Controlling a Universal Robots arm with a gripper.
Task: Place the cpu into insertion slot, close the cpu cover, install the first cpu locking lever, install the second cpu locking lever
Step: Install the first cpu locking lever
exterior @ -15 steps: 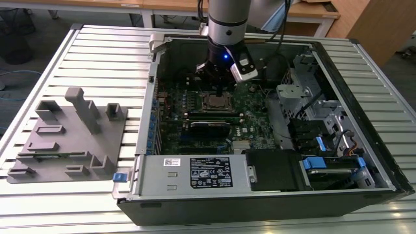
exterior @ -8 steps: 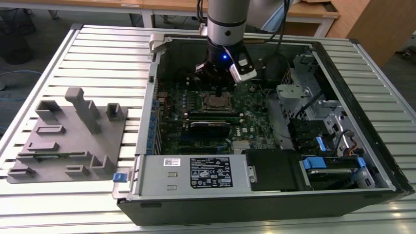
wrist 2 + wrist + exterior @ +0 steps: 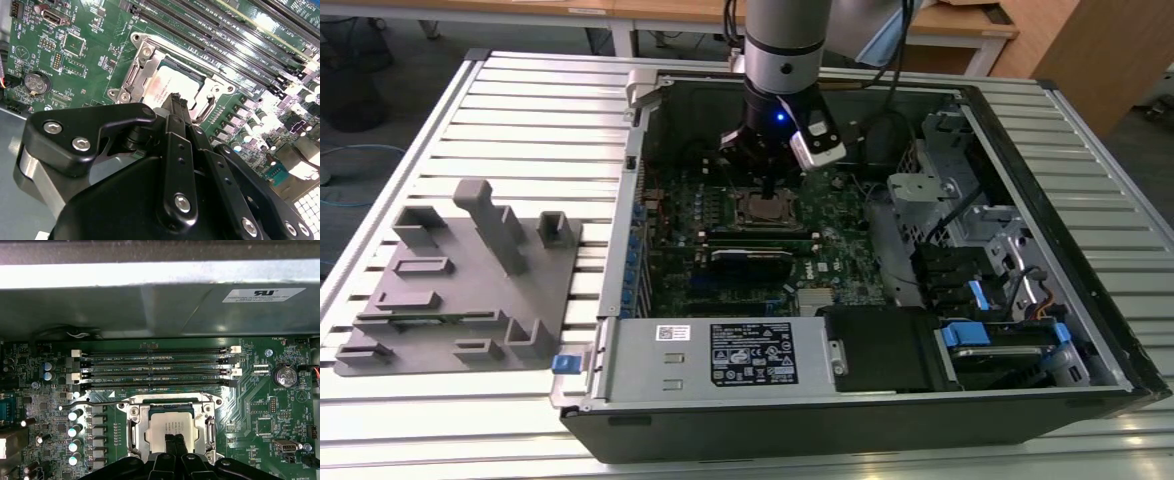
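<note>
My worry is the contact point. The gripper (image 3: pixel 175 102) has its 2 fingers pressed together with nothing between them, and their tips sit on or just above the cpu (image 3: pixel 161 424); I cannot tell which. If I bear down off-centre, I judge the chip could tilt in the insertion slot (image 3: pixel 744 216) and damage the contacts underneath.

The cpu lies in that slot, in the far half of the board. The cpu cover (image 3: pixel 136 435) looks lowered around it, its window framing the metal top. A push that slips sideways could scrape the tips over the cover's edge or toward the memory slots (image 3: pixel 155 372) beside the socket. A thin locking lever (image 3: pixel 95 401) juts out along the board; I cannot tell whether it is latched, and it could snag.

In the exterior view the arm (image 3: pixel 781 40) drops nearly upright from the far side into the computer case (image 3: pixel 854 430), with its wrist directly over the socket.
</note>
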